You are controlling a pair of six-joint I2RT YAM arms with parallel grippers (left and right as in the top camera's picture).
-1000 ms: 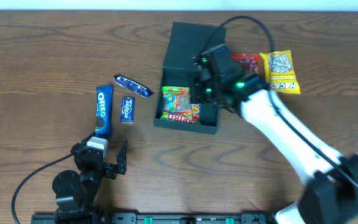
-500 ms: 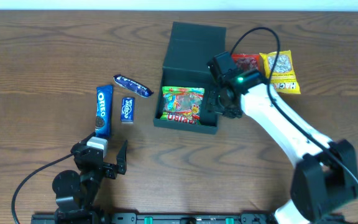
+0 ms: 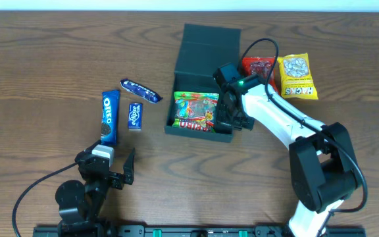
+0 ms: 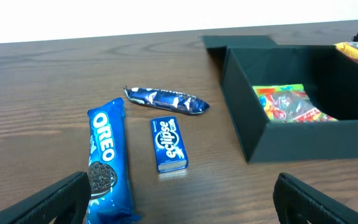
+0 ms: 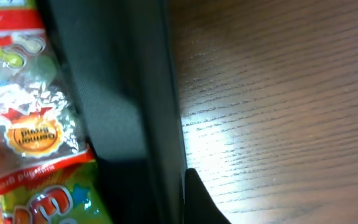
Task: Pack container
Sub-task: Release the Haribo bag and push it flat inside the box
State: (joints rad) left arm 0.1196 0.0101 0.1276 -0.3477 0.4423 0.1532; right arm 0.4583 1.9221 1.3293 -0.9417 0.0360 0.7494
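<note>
Since a second ago the right arm has swung off the middle of the container (image 3: pixel 197 130) to its 3 o'clock wall, leaving the gummy pack (image 3: pixel 196 110) uncovered inside. From overhead, the dark green container sits toward 12 o'clock on the bench (image 3: pixel 38 59), its lid folded back. The right tool (image 3: pixel 235 118) hangs against that 3 o'clock wall, and the left tool (image 3: pixel 106 158) waits at 7 o'clock with nothing in it. I count one container, one gummy pack in it, and five snacks outside. At its 9 o'clock lie one Oreo roll (image 3: pixel 110 117), one Eclipse pack (image 3: pixel 135 115) and one blue wrapper (image 3: pixel 140 91). At 2 o'clock lie one red pack (image 3: pixel 260 66) and one yellow pack (image 3: pixel 296 76). The left wrist view shows its own fingers spread wide apart over bare bench, the three blue items ahead at 11 o'clock. The right wrist view is filled by the container's wall, gummies at 9 o'clock, wood at 3 o'clock. Only one dark finger shows, so I cannot tell whether that tool is apart or together. My worry is that wall: the tool is so close that it could catch the rim and drag or tip the box.
</note>
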